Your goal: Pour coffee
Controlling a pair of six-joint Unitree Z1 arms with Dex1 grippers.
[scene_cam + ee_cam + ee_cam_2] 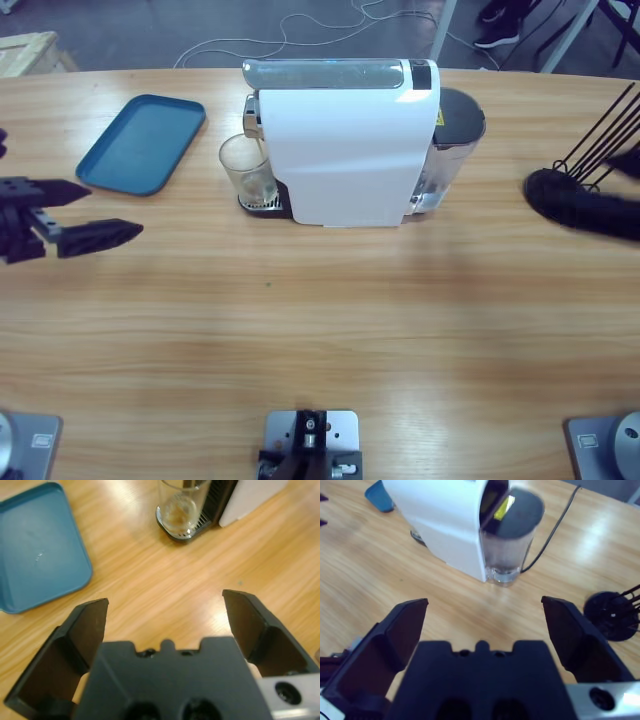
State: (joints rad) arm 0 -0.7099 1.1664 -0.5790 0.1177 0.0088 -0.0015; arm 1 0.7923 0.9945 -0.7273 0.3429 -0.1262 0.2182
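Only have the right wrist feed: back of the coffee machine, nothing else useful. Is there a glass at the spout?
Observer: Yes. A clear glass stands on the drip grid at the front of the coffee machine, under the spout.
Operator: Anything in it?
Observer: Nearly empty in the left wrist view. At most a faint brownish trace at the bottom; hard to tell.
Operator: And the other arm?
Observer: The left tool is open and holds nothing. It is over bare table, apart from the glass, with a blue tray off to its side.
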